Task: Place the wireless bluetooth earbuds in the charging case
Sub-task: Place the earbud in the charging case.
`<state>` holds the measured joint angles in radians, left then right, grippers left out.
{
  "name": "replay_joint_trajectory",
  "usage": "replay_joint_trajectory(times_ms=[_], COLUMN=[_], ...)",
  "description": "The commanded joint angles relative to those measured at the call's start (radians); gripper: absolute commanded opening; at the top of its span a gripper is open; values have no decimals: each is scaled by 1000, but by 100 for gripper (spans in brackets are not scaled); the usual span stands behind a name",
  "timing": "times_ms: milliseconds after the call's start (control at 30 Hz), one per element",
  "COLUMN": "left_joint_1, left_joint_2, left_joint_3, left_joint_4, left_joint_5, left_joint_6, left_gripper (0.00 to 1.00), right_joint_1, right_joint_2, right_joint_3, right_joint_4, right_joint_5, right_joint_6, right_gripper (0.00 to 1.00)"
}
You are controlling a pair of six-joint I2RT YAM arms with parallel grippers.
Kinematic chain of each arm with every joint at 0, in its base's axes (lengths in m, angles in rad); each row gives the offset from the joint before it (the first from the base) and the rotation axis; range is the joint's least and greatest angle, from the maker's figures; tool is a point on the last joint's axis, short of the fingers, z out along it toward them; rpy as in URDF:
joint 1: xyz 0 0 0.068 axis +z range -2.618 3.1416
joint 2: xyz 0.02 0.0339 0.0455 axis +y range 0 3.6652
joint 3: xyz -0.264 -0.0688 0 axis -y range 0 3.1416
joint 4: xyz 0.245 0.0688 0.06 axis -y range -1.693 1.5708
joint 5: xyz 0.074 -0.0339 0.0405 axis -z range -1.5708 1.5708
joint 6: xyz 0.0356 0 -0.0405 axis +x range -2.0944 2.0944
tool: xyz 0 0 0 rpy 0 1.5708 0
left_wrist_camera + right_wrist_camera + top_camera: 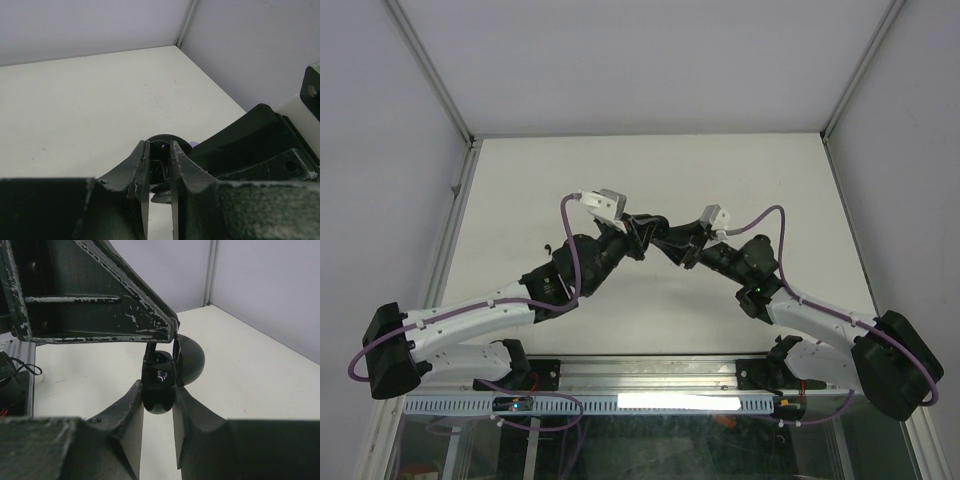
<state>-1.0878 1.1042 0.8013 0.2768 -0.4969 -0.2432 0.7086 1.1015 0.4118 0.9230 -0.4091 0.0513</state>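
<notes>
Black case [158, 399] was gripped by your right tool [159, 390]; left tool [159, 146] pinched shut; skewed pushing risked dropping it.

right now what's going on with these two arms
Both arms meet above the table. The right tool is shut on a small black charging case with its lid open, and the left tool is pinched shut at the case's open top. Whether it holds an earbud is too dark to tell.
</notes>
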Motion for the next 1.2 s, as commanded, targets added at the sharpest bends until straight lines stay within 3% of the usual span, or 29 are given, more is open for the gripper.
replay_joint_trajectory(times_ms=[0,933,1033,1167], left_joint_1=[-16,-58,-62,-63], left_joint_2=[6,34,29,16], left_joint_3=[-6,-44,-44,-27], left_joint_4=[72,104,91,35], left_joint_5=[-23,-77,-69,-81], left_joint_6=[32,65,56,33], left_gripper=[8,9,14,29], right_joint_1=[5,5,5,5], right_joint_2=[-26,-58,-57,-59], right_joint_3=[36,31,31,24], right_joint_4=[68,75,75,74], right_joint_5=[-7,-8,-8,-1], right_joint_6=[4,13,13,10], right_gripper=[0,0,0,0])
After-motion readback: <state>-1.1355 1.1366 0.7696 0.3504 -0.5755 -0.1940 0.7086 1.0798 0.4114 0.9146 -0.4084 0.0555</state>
